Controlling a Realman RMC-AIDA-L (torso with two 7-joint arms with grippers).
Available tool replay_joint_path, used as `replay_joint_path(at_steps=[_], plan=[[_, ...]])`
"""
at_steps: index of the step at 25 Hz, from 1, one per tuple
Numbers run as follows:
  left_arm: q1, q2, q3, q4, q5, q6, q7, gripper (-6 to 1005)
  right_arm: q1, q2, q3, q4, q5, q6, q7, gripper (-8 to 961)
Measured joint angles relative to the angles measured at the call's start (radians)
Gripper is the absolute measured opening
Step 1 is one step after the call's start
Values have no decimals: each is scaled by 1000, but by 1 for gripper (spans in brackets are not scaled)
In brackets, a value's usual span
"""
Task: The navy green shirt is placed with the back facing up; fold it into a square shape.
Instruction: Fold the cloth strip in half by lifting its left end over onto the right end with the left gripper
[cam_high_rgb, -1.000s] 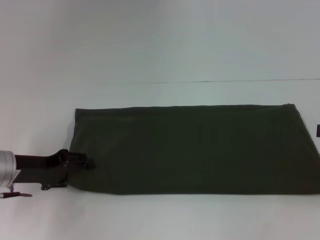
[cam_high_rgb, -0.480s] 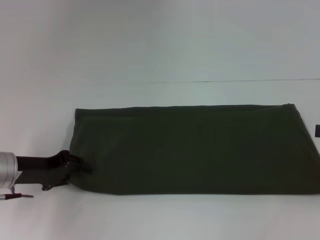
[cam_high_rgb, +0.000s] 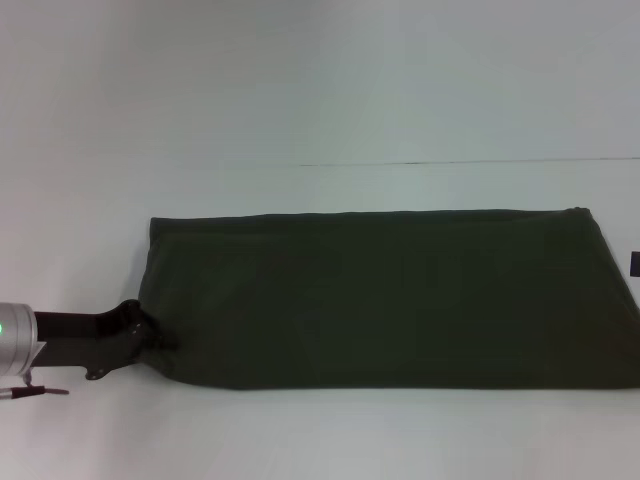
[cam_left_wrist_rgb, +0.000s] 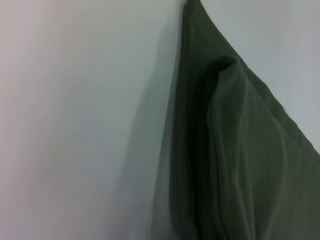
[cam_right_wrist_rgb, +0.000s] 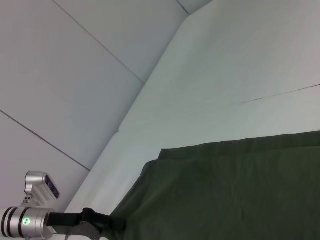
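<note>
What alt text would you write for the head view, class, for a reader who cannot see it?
A dark green shirt, folded into a long band, lies flat across a white table. The left gripper meets its near left corner; no right gripper shows.

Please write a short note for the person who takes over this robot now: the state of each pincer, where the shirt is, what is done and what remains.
Left pincer: at the shirt's left end near the front corner, tips in the fabric; nearly shut and closing.
Right pincer: not in view.
Navy green shirt: lies flat on the white table as a long band running left to right; the left wrist view shows stacked layers at this end.
Done: sides look folded in lengthwise.
Left: fold the band across its length into a square, probably by bringing the left end over toward the right.
</note>
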Motion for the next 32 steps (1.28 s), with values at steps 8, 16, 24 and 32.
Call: replay_joint_path(at_steps=[8,16,24,32], plan=[[1,0,-6,1,0,3,13,43,1,2,0,-2,-1,7,0,944],[2,0,-6,3,-11,4,23,55,2,2,-2,-1,-3,15,0,944],[6,0,-10,2,-13,5,24,67,3,1,-2,-3,-4,19,0,944],[12,-1,-12,0,-33,7,24,144,2,2,-2,-5,-5,20,-3,944]])
